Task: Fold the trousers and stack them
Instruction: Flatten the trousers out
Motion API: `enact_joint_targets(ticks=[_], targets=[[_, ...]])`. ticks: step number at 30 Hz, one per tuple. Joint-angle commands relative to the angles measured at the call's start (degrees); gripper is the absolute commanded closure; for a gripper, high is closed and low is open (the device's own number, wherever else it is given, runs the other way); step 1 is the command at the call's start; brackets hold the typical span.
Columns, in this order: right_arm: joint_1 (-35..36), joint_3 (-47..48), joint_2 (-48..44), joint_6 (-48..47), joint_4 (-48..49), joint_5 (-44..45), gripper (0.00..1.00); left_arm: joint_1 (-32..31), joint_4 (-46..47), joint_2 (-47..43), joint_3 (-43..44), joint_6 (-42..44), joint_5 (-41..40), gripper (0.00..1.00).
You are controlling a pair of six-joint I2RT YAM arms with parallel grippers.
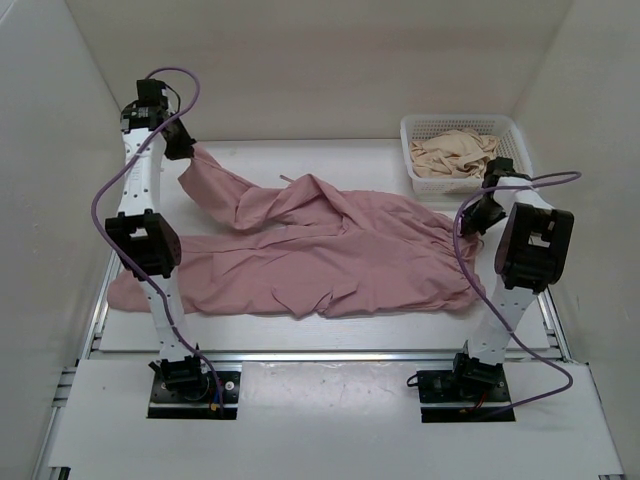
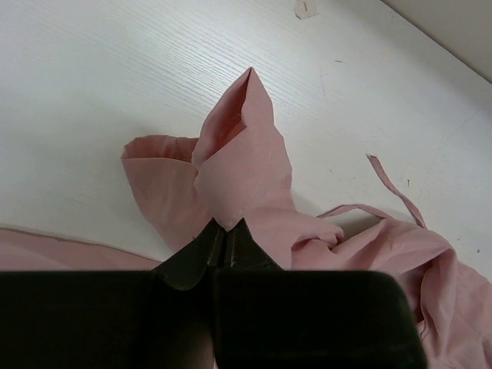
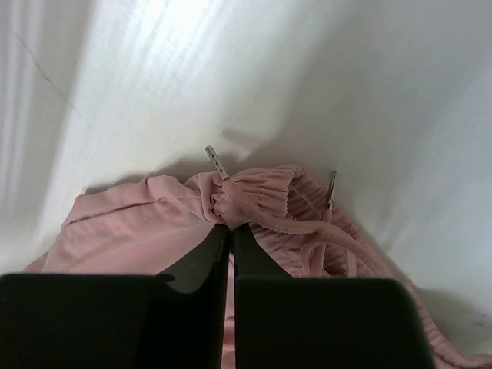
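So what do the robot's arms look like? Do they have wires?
Yes! The left arm and the right arm are skinny and white with chunky black joints. A purple cable loops along each one. Each stands on a black base. The left gripper and right gripper each have two pointed black fingers.

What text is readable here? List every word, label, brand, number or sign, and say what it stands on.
None: no readable text in any view.
The trousers and the basket show no words, labels or numbers.
A small scrap on the table bears a faint mark, too small to read.
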Motion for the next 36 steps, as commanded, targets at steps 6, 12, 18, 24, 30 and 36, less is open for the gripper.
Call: enact_joint_targets(ticks=[6,12,18,24,30,36], targets=[[-0.61,-9.21,-17.95,0.47,0.34,10.78,1.00,8.21,0.23,-10.20,3.25,0.60,2.36,0.90],[-2.28,-11.41,-19.72,-0.24,0.34,13.16,1.00,11.11,1.37,-6.87,5.81,-0.45,5.70,0.90],[-2.82,-12.47,-19.72,-0.76,1.39,12.28,1.00,12.26,-0.36,6.83,12.62,0.15,10.43,0.54],[-2.82,-10.11,-16.90,-1.81,1.39,10.79,1.00,12.26,1.53,5.99,4.86,1.29,11.61,0.00],[-2.29,-9.57,-16.38,-2.35,1.39,9.65,1.00,11.73,2.07,0.97,-5.17,3.32,6.86,0.23],[-1.15,-9.57,-16.38,-2.87,1.92,8.24,1.00,9.45,-0.47,4.64,-6.68,0.69,0.36,0.51]])
